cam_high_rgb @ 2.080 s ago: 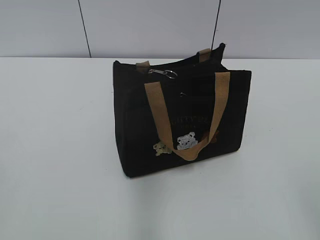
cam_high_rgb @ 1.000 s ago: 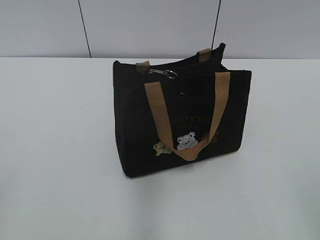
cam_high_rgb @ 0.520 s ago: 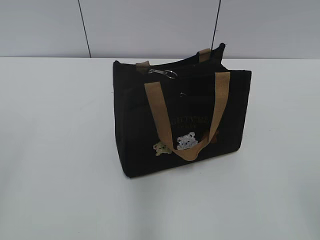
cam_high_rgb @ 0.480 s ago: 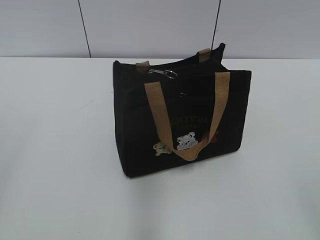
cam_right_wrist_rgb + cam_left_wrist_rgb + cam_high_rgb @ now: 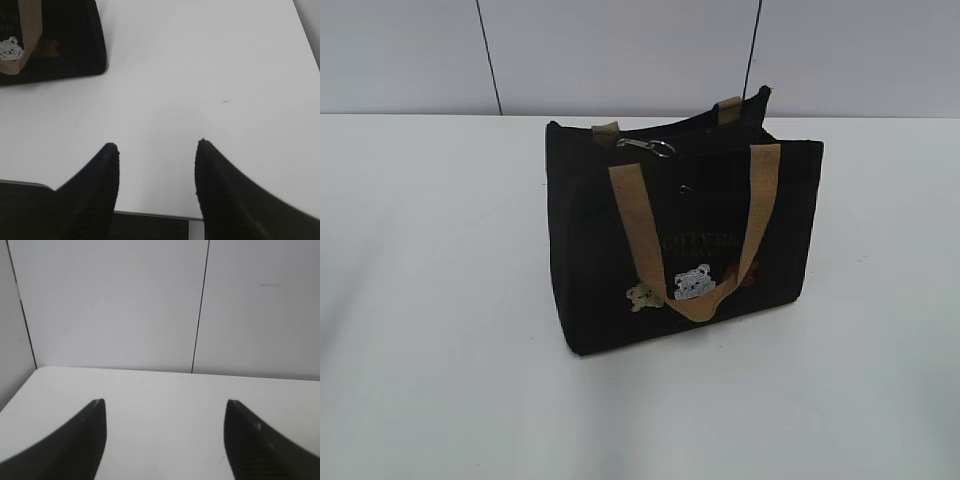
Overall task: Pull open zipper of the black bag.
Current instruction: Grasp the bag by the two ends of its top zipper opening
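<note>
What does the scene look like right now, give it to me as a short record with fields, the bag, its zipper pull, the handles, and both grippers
bag: black bag standing upright on the white table
zipper: silver pull lying on the bag's top edge, ungripped
handles: front tan handle hanging down the front face; the rear one barely shows
patches: white bear patch low on the front
left gripper: open, empty, facing the wall, bag out of its view
right gripper: open, empty, above bare table, apart from the bag
contact: none

Bare table (image 5: pixel 430 300) surrounds the black bag (image 5: pixel 590 250) (tan handle (image 5: pixel 635 215) drapes its front).
</note>
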You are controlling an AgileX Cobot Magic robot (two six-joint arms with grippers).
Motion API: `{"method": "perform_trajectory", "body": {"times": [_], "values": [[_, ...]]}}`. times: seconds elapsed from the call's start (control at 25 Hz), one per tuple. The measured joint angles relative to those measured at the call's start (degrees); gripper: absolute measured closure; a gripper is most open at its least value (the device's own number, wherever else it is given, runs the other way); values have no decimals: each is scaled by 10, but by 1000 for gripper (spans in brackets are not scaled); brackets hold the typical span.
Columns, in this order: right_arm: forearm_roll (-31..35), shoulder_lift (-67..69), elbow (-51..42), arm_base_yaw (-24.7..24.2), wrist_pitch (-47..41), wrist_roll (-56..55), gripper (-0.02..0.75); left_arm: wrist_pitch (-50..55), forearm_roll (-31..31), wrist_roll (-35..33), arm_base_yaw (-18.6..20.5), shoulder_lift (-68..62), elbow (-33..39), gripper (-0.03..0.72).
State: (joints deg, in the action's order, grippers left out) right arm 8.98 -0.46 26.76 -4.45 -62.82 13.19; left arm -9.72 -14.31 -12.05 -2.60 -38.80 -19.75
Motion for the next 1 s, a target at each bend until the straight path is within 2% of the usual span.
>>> {"method": "perform_trajectory", "body": {"times": [0.12,0.2,0.32,0.4,0.44,0.52,0.6,0.68,0.84,1.0], "values": [[0,0,0,0,0,0,361,-45,1,37,0,-62,6,140],[0,0,0,0,0,0,361,-76,25,65,-3,-111,7,143],[0,0,0,0,0,0,361,-123,180,186,-4,-171,7,171],[0,0,0,0,0,0,361,-189,294,281,-4,-226,8,205],[0,0,0,0,0,0,361,-230,334,307,-4,-253,8,218],[0,0,0,0,0,0,361,-302,409,340,-4,-320,8,242],[0,0,0,0,0,0,361,-361,466,352,-5,-382,2,255],[0,0,0,0,0,0,361,-417,550,356,2,-445,-17,259],[0,0,0,0,0,0,361,-499,724,399,11,-537,-102,262],[0,0,0,0,0,0,361,-513,827,516,12,-600,-201,262]]}}
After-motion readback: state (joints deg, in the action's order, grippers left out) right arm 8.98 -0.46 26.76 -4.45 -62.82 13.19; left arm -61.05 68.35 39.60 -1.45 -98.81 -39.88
